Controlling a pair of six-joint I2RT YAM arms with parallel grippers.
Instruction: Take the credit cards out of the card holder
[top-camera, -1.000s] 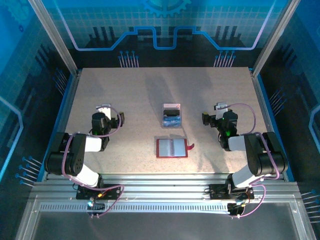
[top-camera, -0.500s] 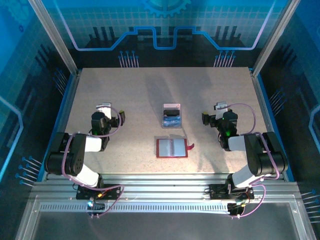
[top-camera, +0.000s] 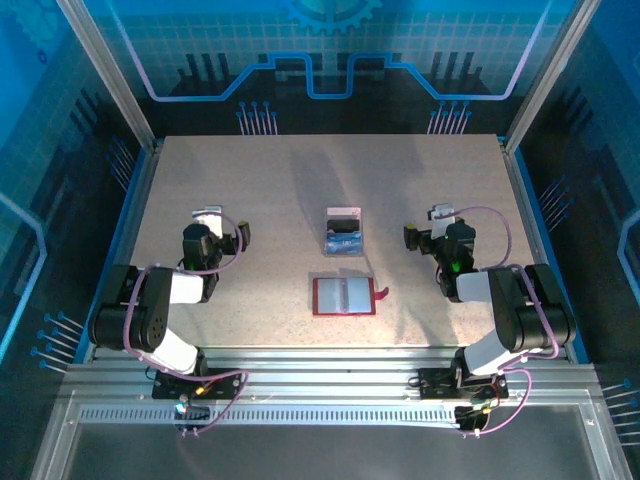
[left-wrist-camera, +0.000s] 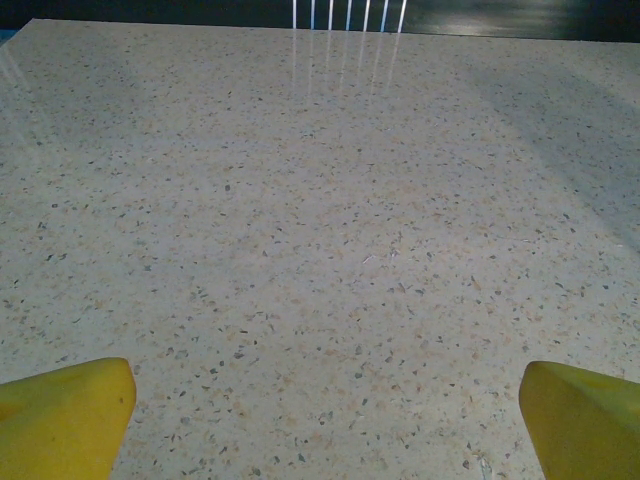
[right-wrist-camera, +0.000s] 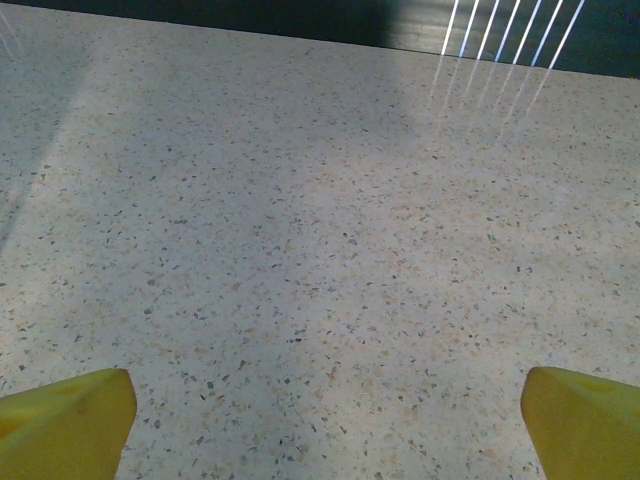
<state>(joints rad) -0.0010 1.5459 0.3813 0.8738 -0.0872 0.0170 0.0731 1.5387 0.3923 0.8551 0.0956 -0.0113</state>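
While left gripper (left-wrist-camera: 326, 398) (9 o'clock) and right gripper (right-wrist-camera: 326, 405) (3 o'clock) sit spread wide, holding nothing, card holder (top-camera: 344, 296) lies unfolded at table (top-camera: 250, 180) centre, credit cards (top-camera: 344, 242) just beyond it toward 12 o'clock.

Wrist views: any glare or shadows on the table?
Left wrist: white streaks glare at the far edge of the table, a soft shadow darkens its far right. Right wrist: same streaks top right, a broad shadow over the middle. Top external: faint shadows mid-table.
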